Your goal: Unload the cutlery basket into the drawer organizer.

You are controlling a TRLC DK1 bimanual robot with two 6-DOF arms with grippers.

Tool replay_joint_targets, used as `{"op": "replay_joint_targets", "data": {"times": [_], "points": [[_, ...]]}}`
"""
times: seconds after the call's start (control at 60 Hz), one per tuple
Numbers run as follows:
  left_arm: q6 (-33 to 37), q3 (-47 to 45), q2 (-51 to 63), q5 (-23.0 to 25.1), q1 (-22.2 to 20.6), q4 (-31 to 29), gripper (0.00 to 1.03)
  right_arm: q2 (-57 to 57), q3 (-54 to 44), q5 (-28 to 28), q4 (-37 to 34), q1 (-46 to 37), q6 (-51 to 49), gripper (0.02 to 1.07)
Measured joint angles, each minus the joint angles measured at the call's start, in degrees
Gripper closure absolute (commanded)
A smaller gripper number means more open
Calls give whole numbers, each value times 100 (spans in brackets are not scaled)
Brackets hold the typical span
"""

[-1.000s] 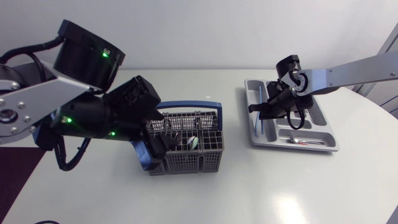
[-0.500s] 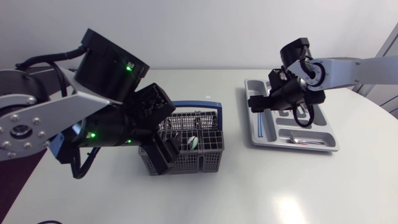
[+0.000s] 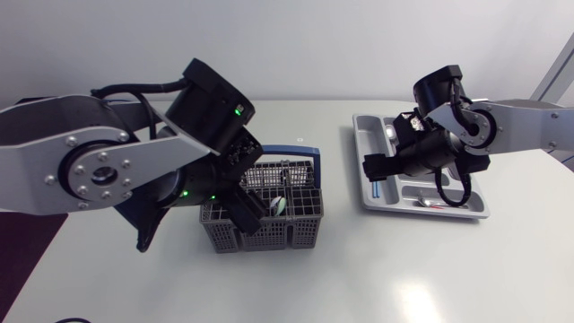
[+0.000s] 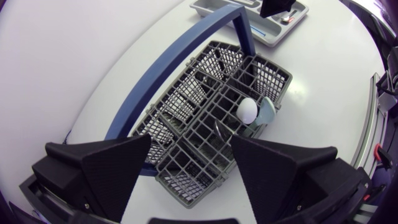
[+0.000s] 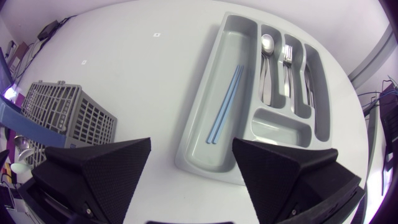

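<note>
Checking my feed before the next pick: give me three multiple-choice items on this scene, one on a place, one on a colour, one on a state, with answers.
1. Where in the grey plastic drawer organizer do the two pale blue chopsticks lie?
A) its short end compartment
B) its long outer compartment
C) its middle narrow slot

2. What colour is the handle of the grey mesh cutlery basket?
A) red
B) yellow
C) blue

3. How is the left gripper?
A) open above the basket, empty
B) shut on the handle
C) shut on the chopsticks

Answers: B, the right wrist view shows them flat in that long compartment; C, the bar arches blue over the mesh; A, its fingers stand apart and touch nothing.
</note>
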Motion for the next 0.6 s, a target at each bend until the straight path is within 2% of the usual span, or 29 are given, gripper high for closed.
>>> {"op": "replay_joint_targets", "data": {"times": [0.233, 0.3, 0.383, 0.5, 0.55, 0.6], "points": [[-249, 188, 221, -166, -282, -140, 17, -223, -57, 0, 0, -9, -42, 12], [-291, 219, 343, -166, -284, -164, 26, -247, -85, 0, 0, -17, -57, 12], [-391, 243, 514, -164, -282, -190, 30, -251, -109, 2, 0, -17, -83, 12], [-444, 299, 717, -160, -258, -210, 47, -251, -129, 2, 0, -24, -107, 12], [-459, 337, 785, -160, -238, -210, 51, -251, -138, 0, 0, -44, -122, 12], [-501, 376, 850, -162, -201, -212, 60, -251, -155, 2, 0, -55, -125, 12]]}}
